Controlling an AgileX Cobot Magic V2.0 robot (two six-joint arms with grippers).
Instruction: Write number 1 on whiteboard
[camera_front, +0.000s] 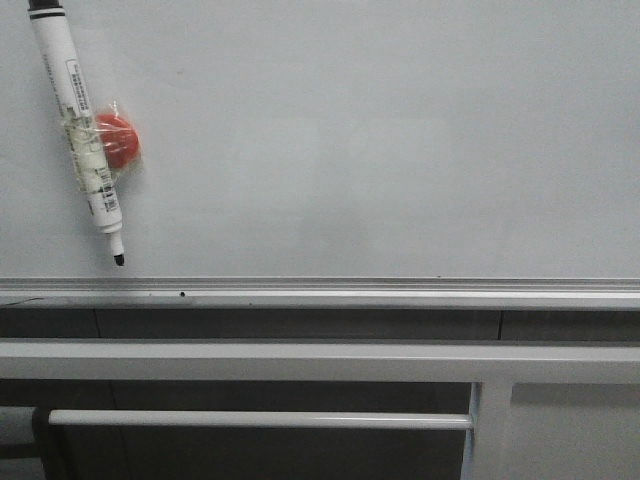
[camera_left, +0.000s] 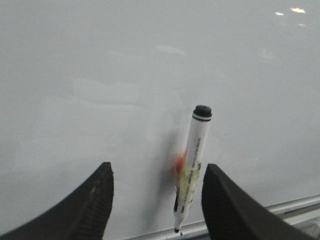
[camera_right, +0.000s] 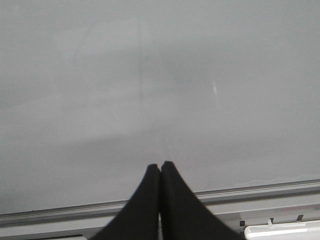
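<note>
Meanwhile left end effector (camera_left: 156, 200) spread, marker pen (camera_left: 192, 170) between fingers; whiteboard (camera_front: 380, 140) unmarked.

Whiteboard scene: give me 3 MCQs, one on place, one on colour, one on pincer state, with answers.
1. Where on the whiteboard is the marker pen in the front view?
A. upper left
B. centre
C. lower right

2. What colour is the magnet taped to the pen?
A. blue
B. red
C. green

3. How do the two pincers stand?
A. both open
B. both shut
C. left open, right shut

Answers:
1 A: the pen hangs near the left edge, tip down above the bottom rail.
2 B: a red disc sits beside the barrel.
3 C: the left pincer is spread around the pen without touching it; the right pincer has its fingers pressed together.
</note>
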